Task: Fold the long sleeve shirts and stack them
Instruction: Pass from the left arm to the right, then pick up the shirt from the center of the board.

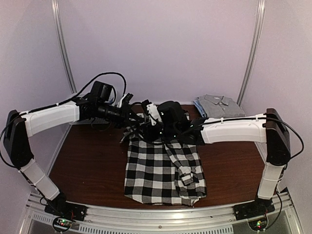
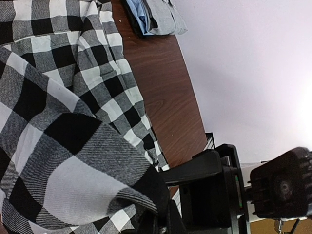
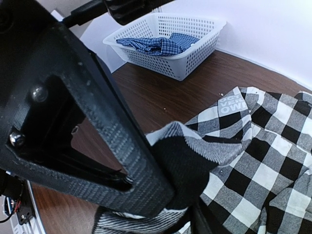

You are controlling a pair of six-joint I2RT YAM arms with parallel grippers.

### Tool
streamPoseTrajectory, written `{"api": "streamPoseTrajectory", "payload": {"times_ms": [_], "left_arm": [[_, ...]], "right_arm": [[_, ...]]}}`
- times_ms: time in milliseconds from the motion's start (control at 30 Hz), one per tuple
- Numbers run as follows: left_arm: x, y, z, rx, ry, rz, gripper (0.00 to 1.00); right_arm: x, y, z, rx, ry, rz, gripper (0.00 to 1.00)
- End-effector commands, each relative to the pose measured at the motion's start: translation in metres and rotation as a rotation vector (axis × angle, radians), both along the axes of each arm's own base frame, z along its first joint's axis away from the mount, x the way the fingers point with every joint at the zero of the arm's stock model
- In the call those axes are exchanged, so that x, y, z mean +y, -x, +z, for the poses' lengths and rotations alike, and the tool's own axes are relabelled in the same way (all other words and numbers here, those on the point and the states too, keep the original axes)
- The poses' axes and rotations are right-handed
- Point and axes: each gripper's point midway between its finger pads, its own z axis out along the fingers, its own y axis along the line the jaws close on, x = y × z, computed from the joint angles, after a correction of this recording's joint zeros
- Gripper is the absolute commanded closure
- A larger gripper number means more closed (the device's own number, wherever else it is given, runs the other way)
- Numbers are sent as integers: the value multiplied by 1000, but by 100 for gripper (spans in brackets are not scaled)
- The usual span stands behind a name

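The black-and-white checked long sleeve shirt (image 1: pixel 161 170) lies spread on the brown table (image 1: pixel 87 165), collar end toward the back. Both grippers meet at its far edge. My left gripper (image 1: pixel 138 122) is shut on a fold of the checked cloth (image 2: pixel 73 97), pinched at the jaws (image 2: pixel 163 222). My right gripper (image 1: pixel 155 130) is closed on a bunched black-and-white corner (image 3: pixel 263 161), which fills the gap between its fingers (image 3: pixel 187 204). A lettered label (image 3: pixel 231 103) shows inside the shirt. Folded grey and light blue shirts (image 1: pixel 218 104) are stacked at the back right (image 2: pixel 158 17).
A white mesh basket (image 3: pixel 165 58) holding a blue checked cloth (image 3: pixel 158 44) stands at the back left, under my left arm. Pale walls close off the table at the back and sides. A metal rail (image 1: pixel 161 214) runs along the near edge.
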Motion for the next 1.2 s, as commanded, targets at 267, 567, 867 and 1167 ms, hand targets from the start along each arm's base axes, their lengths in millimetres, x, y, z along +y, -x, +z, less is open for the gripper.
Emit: {"api": "streamPoseTrajectory", "payload": {"times_ms": [267, 567, 867, 1167], "left_arm": [[0, -5, 16, -67, 11, 25, 86], [34, -6, 22, -157, -122, 159, 51], [85, 40, -66, -30, -324, 216, 50], [97, 100, -147, 112, -448, 168, 50]], "right_arm": [[-17, -19, 22, -26, 17, -132, 100], [-77, -60, 43, 30, 1, -231, 100], [-146, -122, 65, 40, -45, -324, 100], [-190, -163, 105, -4, -93, -377, 100]]}}
